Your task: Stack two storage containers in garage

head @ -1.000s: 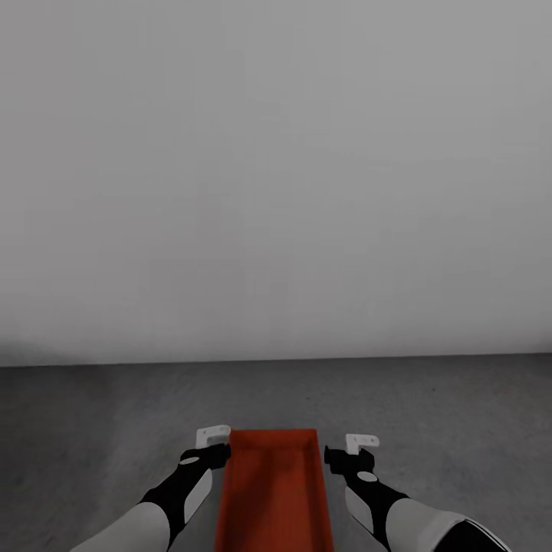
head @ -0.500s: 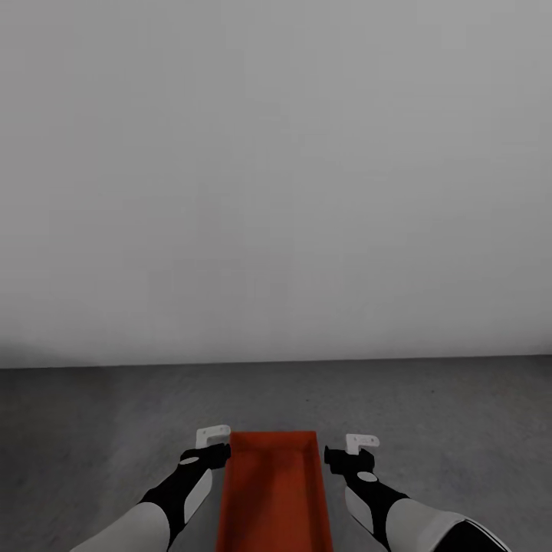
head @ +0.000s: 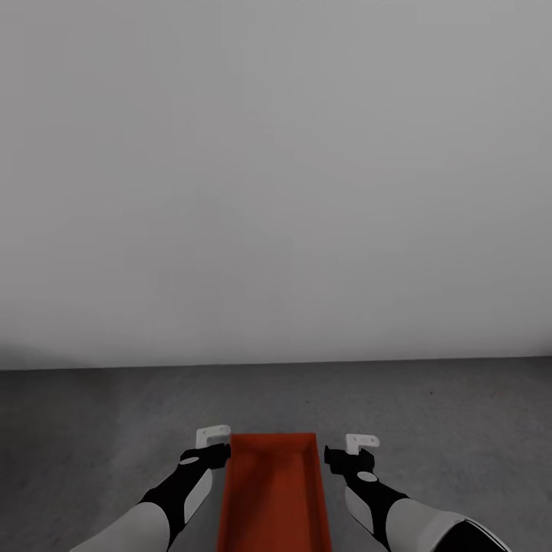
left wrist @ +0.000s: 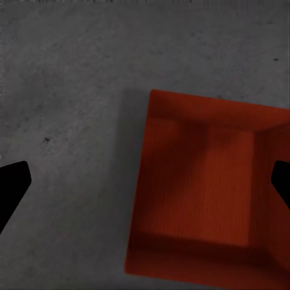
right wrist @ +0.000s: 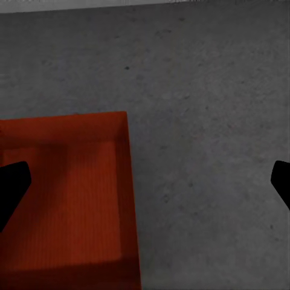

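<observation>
We're in the garage with one storage container (head: 274, 491) on the concrete floor (head: 460, 414) between our left gripper (head: 213, 438) and right gripper (head: 360, 445), both spread wide and holding nothing; next we fetch the second bin to stack.

My forearms are white shells over black joints, each black wrist carrying a small pale oval mark. A white angled bracket with tiny screw holes sits at the end of each arm. My fingertips (left wrist: 12, 190) are plain flat black.
</observation>
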You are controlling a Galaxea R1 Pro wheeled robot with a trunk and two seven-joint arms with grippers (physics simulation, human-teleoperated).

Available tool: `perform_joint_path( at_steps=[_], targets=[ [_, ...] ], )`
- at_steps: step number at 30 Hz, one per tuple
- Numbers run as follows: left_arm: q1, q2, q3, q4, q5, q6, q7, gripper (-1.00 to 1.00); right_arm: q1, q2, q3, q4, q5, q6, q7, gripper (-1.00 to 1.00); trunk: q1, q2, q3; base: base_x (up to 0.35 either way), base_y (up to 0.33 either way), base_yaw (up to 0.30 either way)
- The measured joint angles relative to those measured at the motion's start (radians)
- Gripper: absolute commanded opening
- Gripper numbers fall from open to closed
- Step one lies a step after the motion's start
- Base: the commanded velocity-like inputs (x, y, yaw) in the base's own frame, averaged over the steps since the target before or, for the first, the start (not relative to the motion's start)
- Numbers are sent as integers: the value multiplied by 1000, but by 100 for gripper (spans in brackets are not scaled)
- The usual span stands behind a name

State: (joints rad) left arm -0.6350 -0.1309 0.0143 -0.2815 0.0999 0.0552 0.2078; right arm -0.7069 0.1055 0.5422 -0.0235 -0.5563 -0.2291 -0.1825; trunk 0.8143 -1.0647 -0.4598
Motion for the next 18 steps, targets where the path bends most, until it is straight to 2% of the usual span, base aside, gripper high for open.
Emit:
perform_joint_path(
  at_steps=[15,18],
  targets=[
    [0,0,0,1,-1,0,0,100,0,0,0,0,0,0,0,100,-58,105,47,0,0,0],
    [0,0,0,0,-1,0,1,100,-1,0,0,0,0,0,0,100,-58,105,47,0,0,0]
  ],
)
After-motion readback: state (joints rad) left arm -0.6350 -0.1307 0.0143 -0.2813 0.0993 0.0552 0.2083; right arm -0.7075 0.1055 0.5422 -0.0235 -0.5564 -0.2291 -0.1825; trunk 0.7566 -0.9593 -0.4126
